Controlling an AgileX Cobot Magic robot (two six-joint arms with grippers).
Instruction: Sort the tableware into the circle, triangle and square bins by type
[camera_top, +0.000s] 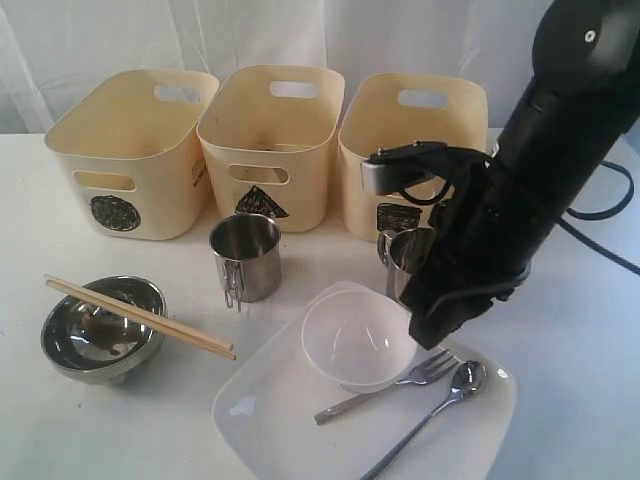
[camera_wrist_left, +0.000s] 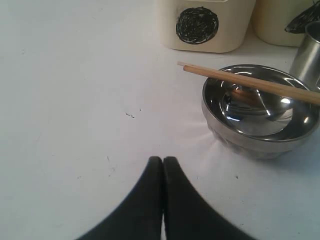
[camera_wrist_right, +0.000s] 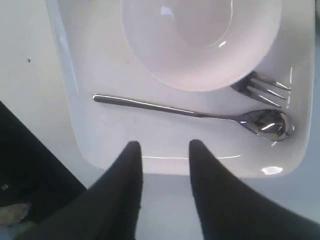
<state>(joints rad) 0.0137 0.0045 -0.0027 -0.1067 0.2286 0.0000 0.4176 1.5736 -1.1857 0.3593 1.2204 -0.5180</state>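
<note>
Only the left wrist view shows my left gripper (camera_wrist_left: 163, 162). Its fingers are pressed together with nothing between them, low over the bare table (camera_wrist_left: 75, 100) and near the steel bowl (camera_wrist_left: 260, 115). That view also brings the circle label on the nearest bin (camera_wrist_left: 200, 25) up close.

The exterior view gives me the whole layout: the circle bin (camera_top: 130, 150), triangle bin (camera_top: 270, 140) and square bin (camera_top: 410, 150) stand in a row at the back. I see their fronts and upper inner walls. One steel mug (camera_top: 246, 257) stands in front of the triangle bin. The second mug (camera_top: 403, 250) is half hidden behind the right arm (camera_top: 520, 200).

The wooden chopsticks (camera_top: 140, 316) lie across the rim of the steel bowl (camera_top: 100, 330). The white plate (camera_top: 270, 420) holds the white bowl (camera_top: 358, 340), the fork (camera_top: 390, 385) and the spoon (camera_top: 440, 400), side by side.

The right wrist view settles the right gripper (camera_wrist_right: 165, 147). Its fingers stand apart and hold nothing, over the plate's edge (camera_wrist_right: 100, 150) just beside the spoon (camera_wrist_right: 200, 115). I cannot tell whether they touch the plate.
</note>
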